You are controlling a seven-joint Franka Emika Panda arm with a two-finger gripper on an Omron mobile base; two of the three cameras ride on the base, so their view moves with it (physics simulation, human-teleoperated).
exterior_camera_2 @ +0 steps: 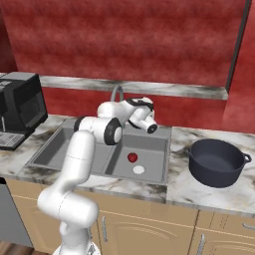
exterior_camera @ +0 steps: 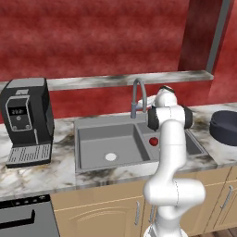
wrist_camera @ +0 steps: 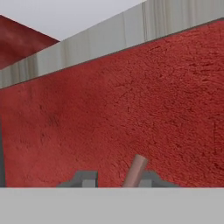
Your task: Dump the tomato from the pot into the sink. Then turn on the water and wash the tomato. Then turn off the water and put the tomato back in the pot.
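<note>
The tomato (exterior_camera: 153,141) (exterior_camera_2: 132,157) lies in the right basin of the grey sink (exterior_camera: 106,121) (exterior_camera_2: 155,143), beside the pale drain (exterior_camera_2: 139,170). The dark pot (exterior_camera_2: 217,162) (exterior_camera: 225,127) stands upright on the counter right of the sink, nothing visible in it. My gripper (exterior_camera_2: 151,127) (wrist_camera: 118,179) is raised over the back of the sink beside the gooseneck faucet (exterior_camera: 139,95) (exterior_camera_2: 117,91), pointing at the red wall. In the hand view its fingertips (wrist_camera: 85,178) stand slightly apart, with a pinkish lever (wrist_camera: 136,169) rising between them, close to the right one.
A black coffee machine (exterior_camera: 28,118) (exterior_camera_2: 20,108) stands on the counter left of the sink. A marble ledge (exterior_camera: 125,80) runs along the red wall behind the faucet. A dark appliance (exterior_camera: 23,217) sits under the counter at lower left.
</note>
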